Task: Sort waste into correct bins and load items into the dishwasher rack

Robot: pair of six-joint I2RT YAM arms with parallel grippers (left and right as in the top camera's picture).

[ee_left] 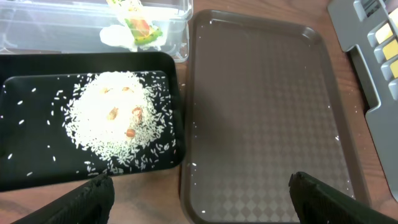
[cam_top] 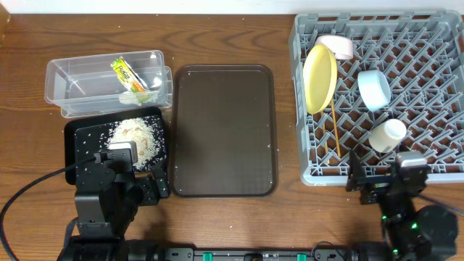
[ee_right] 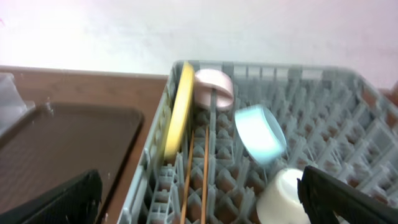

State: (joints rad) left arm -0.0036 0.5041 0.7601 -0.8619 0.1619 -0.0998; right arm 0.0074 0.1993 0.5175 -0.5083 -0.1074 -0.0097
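Seen from the front of the bench. The left claw point(ee_left: 202, 202) stands wide open and holds nothing, hanging over the near edge of the black tray, left of the large dark brown rectangular serving tray point(cam_top: 223, 130). The right claw point(ee_right: 202, 202) is likewise fully spread and empty, poised just outside the 6 o'clock wall of the big square grey plastic lattice rack point(cam_top: 299, 109).

At 10 o'clock from the left claw lies the shallow black rounded-corner tray point(ee_left: 25, 68), carrying a heap of loose white rice point(ee_left: 115, 118). Beyond it, at 12 o'clock, the clear rectangular plastic tub point(cam_top: 72, 80) contains the small green-and-orange snack wrapper point(cam_top: 125, 72).

In the rack, the pale yellow round plate point(cam_top: 320, 78) stands on edge along the 9 o'clock side. The white-pink bowl point(cam_top: 339, 46) sits at its 12 o'clock end, the light blue bowl point(cam_top: 373, 88) near the centre, and the small white cup point(cam_top: 386, 134) toward 6 o'clock. The wooden chopsticks point(cam_top: 336, 127) lie in the grid beside the plate.

Progress, as judged: waste sorted, all five items racked; nothing obvious is left except pale specks on the serving tray, too small to identify.

The left wrist view shows brownish bits among the rice. The right wrist view separates the two chopsticks and shows the plate upright. The overhead view shows bins and rack together on the wooden bench point(cam_top: 22, 43).
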